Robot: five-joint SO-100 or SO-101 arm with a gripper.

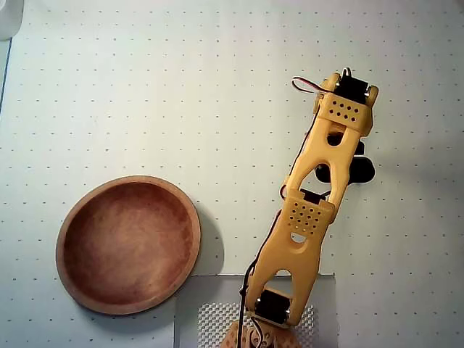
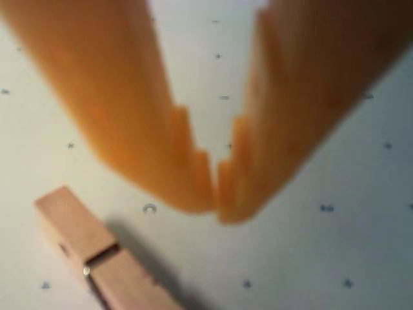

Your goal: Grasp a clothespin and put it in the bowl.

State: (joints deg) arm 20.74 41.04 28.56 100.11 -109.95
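In the wrist view my two orange fingers (image 2: 161, 142) come down from the top, and the gripper (image 2: 216, 208) is shut with its tips nearly touching and nothing between them. The light-tan wooden clothespin (image 2: 90, 255) lies flat on the white dotted table, below and left of the tips and apart from them. In the overhead view the yellow arm (image 1: 312, 210) reaches from the bottom edge up to the right. It hides the gripper and the clothespin under its wrist. The reddish-brown wooden bowl (image 1: 130, 180) sits empty at the lower left, well away from the arm.
The arm's base stands on a grey perforated mat (image 1: 210, 319) at the bottom edge, just right of the bowl. A white object (image 1: 9, 18) sits in the top left corner. A dark part or shadow (image 1: 362, 171) shows beside the forearm.
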